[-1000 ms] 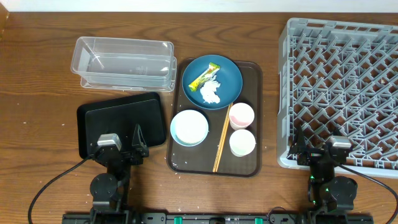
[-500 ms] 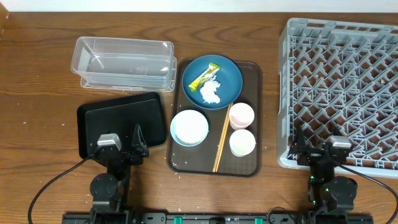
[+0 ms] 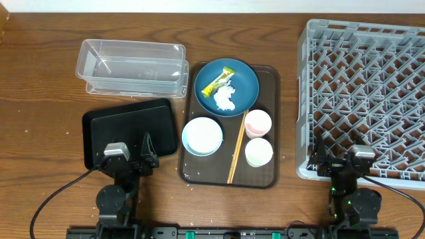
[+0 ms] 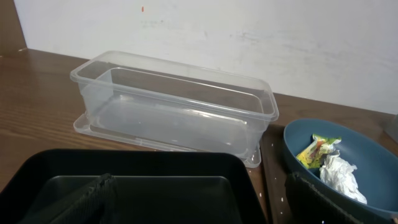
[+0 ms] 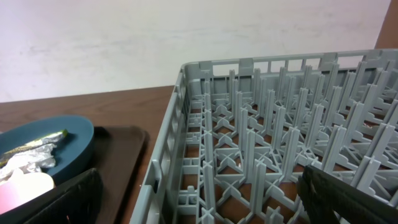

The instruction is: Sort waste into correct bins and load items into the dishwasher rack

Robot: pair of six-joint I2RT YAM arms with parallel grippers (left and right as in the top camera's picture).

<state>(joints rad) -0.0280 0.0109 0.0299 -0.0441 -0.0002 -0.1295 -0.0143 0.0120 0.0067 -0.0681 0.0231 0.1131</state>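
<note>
The dark-blue plate (image 3: 226,87) sits at the far end of the brown serving tray (image 3: 267,176) with the yellow-green wrapper (image 3: 218,81) and the white tissue on it. The light-blue bowl (image 3: 202,135), two pale cups (image 3: 257,123) (image 3: 259,152) and the chopsticks (image 3: 236,157) lie nearer on the tray. The clear tub (image 3: 131,68) and black tray (image 3: 132,132) are to the left, the grey rack (image 3: 364,86) to the right. My left gripper (image 3: 128,161) is open and empty at the near edge, over the black tray (image 4: 137,186). My right gripper (image 3: 337,161) is open and empty at the rack's near-left corner (image 5: 205,162).
The left wrist view shows the clear tub (image 4: 174,102) ahead and the plate (image 4: 336,162) with the wrapper (image 4: 316,151) to the right. The right wrist view shows the plate's edge (image 5: 56,146) at left. A white wall runs behind the table.
</note>
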